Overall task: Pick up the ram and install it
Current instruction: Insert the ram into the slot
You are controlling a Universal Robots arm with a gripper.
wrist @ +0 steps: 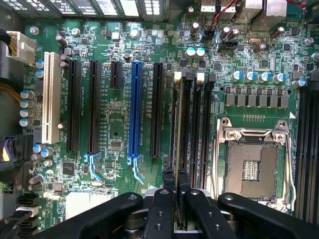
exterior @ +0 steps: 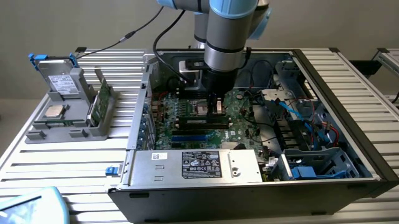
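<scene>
My jaws are clamped on the ram (wrist: 175, 214), which I see edge-on as a thin green strip pinched between the two black tips. It hangs in line with the black memory slots (wrist: 192, 124) on the motherboard (wrist: 114, 134); I cannot tell whether its lower edge touches one. Just beside those slots sits the open processor socket (wrist: 251, 167). On their other side run the long black card slots, then a blue slot (wrist: 134, 107), and a white slot (wrist: 51, 97) beyond. From outside, the arm (exterior: 227, 46) reaches straight down into the open computer case (exterior: 367, 154), behind the grey power supply (exterior: 199, 165). On the bench (exterior: 74, 163), towards the exterior view's left, a grey holder (exterior: 68, 116) carries an upright green card (exterior: 103, 100).
</scene>
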